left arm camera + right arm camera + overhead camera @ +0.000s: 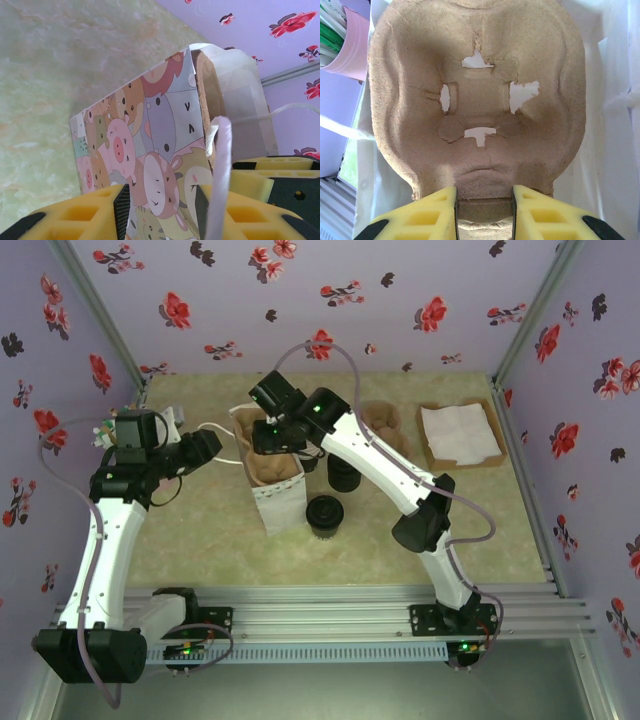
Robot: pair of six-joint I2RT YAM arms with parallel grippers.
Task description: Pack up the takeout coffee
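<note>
The right gripper (484, 194) is clamped on the pulp cup carrier (480, 90) inside the paper bag (150, 150). I can't tell whether the left gripper (161, 196) grips the handle (222, 150). If the carrier snags, the bag could topple.

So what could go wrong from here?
Right gripper pinches only the tray's middle bridge; it could tilt or jam in the bag. The handle seems just draped over the left gripper; it may slip and the bag sag. The coffee stands close beside the bag; withdrawing could knock it.

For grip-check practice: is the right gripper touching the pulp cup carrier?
Touching. Right wrist view: the right gripper clamps the pulp cup carrier by its middle bridge.
</note>
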